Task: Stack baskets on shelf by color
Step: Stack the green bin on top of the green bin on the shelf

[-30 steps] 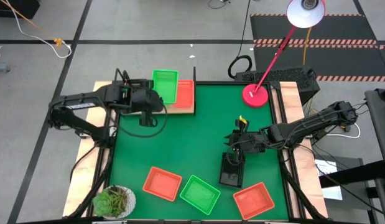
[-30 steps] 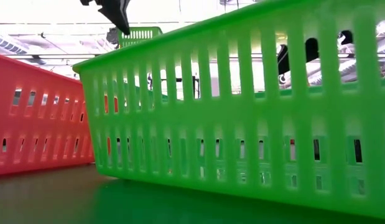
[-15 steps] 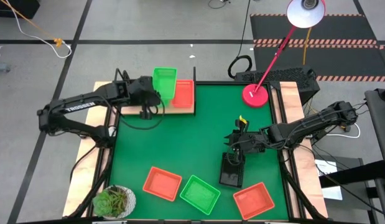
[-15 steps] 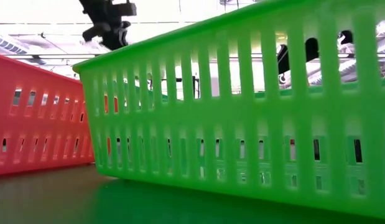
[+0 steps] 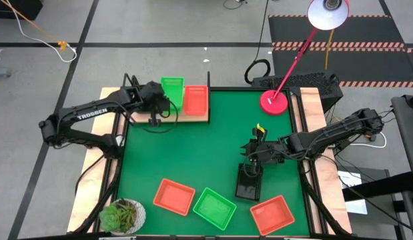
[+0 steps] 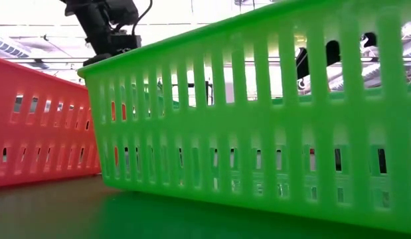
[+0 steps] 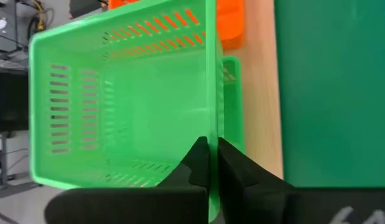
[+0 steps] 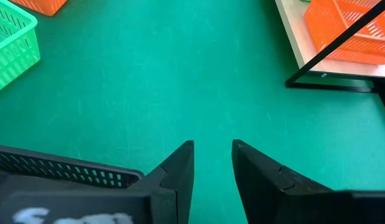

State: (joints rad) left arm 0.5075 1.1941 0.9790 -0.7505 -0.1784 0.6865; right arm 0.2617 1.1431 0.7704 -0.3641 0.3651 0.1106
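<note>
Left claw [image 7: 210, 163] pinching green basket [image 5: 171, 93] wall over shelf [image 5: 193, 115], long axis front-to-back, right claw [image 8: 213, 163] parted

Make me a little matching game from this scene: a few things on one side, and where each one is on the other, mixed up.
Things:
1. left gripper
2. black basket
3. potted plant
4. red lamp base

Places:
A. near left corner of the table
B. shut on the rim of a green basket over the shelf
C. far edge of the green mat
D. on the mat, right under the right gripper

Pairs: 1-B, 2-D, 3-A, 4-C
</note>
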